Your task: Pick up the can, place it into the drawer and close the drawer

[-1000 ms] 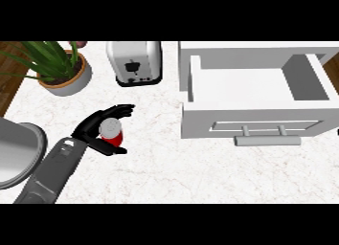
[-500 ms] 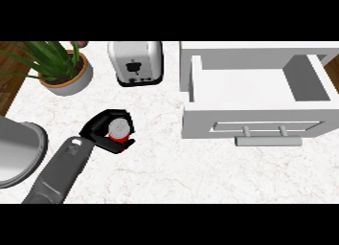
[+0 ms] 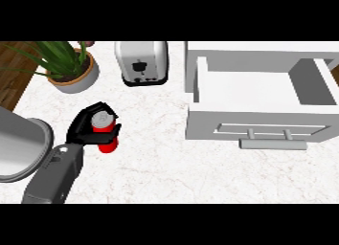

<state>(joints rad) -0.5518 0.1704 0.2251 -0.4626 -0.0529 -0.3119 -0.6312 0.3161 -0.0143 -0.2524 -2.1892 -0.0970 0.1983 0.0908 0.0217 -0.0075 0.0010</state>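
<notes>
One white marble bench (image 3: 200,177) carries everything. One white drawer (image 3: 261,98) stands pulled open on it, its handle (image 3: 273,145) facing me. Left of the drawer, well apart, sits one grey pot (image 3: 10,143), partly cut by the edge. One toaster (image 3: 141,63) stands just left of the drawer's back corner, and one potted plant (image 3: 66,64) further left. One red can (image 3: 105,131) is held in my left hand, left of the drawer, silver top up. My left hand (image 3: 87,127) has its fingers curled round the can. At the drawer's right a dark sliver shows; I cannot tell what it is.
</notes>
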